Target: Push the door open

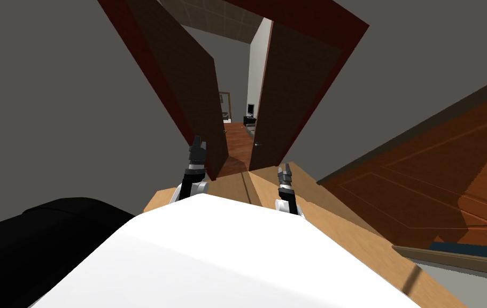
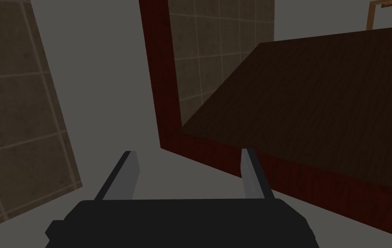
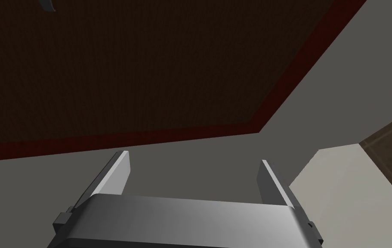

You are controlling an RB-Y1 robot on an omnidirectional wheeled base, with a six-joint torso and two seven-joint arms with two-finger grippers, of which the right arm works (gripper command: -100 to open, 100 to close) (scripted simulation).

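Before dark wood-grain doors [image 1: 183,91], both leaves ajar.
Left gripper [image 1: 198,143] and right gripper [image 1: 284,170] spread wide, empty; frame [image 2: 165,86] dark red.

Walls: plain grey wall [image 1: 49,80] stood left and right | near floor: light wood floor [image 1: 344,214] | right: panelled orange-brown surface [image 1: 434,176], dark blue strip [image 1: 472,250] by its near edge | near left: black area [image 1: 33,235] | far: reddish floor [image 1: 237,140], small screen [image 1: 250,108], wooden frame [image 2: 371,17], white wall [image 1: 257,59] | overhead: brown tiled ceiling [image 1: 210,16]
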